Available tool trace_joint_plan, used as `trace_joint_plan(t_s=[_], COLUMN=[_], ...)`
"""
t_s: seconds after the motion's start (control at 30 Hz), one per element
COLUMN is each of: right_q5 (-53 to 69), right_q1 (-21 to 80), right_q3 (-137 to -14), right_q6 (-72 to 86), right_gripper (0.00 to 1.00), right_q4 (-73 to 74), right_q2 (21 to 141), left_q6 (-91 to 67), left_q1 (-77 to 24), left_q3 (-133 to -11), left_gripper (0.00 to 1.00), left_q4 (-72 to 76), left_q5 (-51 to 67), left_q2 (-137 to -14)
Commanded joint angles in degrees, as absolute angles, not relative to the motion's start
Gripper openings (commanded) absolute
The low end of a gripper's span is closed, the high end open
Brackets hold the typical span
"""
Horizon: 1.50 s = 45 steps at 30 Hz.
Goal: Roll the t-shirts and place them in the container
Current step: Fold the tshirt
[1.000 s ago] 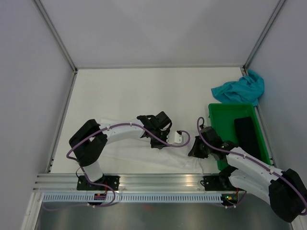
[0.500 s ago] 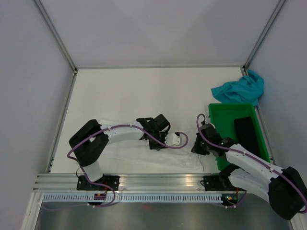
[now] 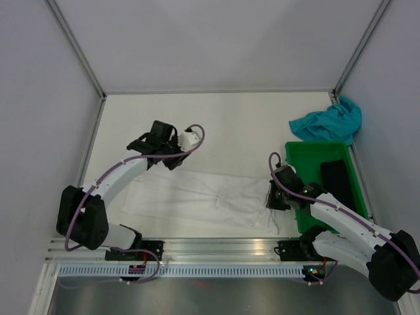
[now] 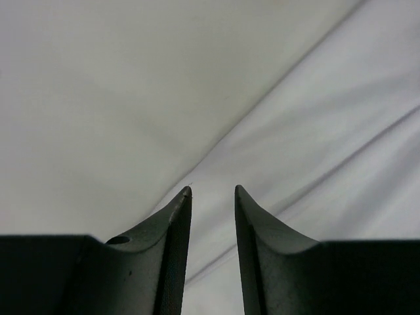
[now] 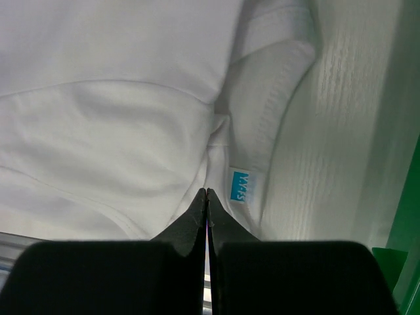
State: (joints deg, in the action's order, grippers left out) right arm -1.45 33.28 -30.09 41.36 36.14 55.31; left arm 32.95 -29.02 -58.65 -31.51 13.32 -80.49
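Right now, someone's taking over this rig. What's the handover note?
Left pincer: open, nothing in it, over the far edge of the white shirt.
Right pincer: shut, tips on the shirt's right end by the collar label; can't tell if it pinches cloth.
White shirt lies flat on the table, close to the arms. Teal shirt is crumpled in the far right corner, behind the bin.
Done: white shirt laid out.
Left: roll both shirts; neither roll is started.
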Motion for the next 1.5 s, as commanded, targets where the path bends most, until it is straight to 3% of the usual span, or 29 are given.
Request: trace_joint_plan(t_s=[0.0,0.23,0.7,1.47], right_q5=[-3.0,-13.0,-12.9,-14.5], right_q1=[33.6,33.5,26.5,23.1], right_q3=[-29.1,-41.0,-43.9,-69.5], right_q6=[43.0,37.6,35.0,26.0], right_gripper=[0.0,0.0,0.0,0.0], right_q4=[36.3,33.7,18.0,24.5], right_q2=[55.9,65.4,88.6,110.2], left_q6=[31.7,32.5,30.2,31.9], left_q1=[-16.5,-0.4,5.7,7.1], left_q3=[-55.3,-52.1,-48.3,-41.6], left_gripper=[0.38,0.38,0.37,0.36], left_q4=[-33.6,-30.2,-22.7,-20.8], left_q5=[7.9,8.1,5.7,1.7], left_q2=[-80.4,-81.9,-91.8,-86.9])
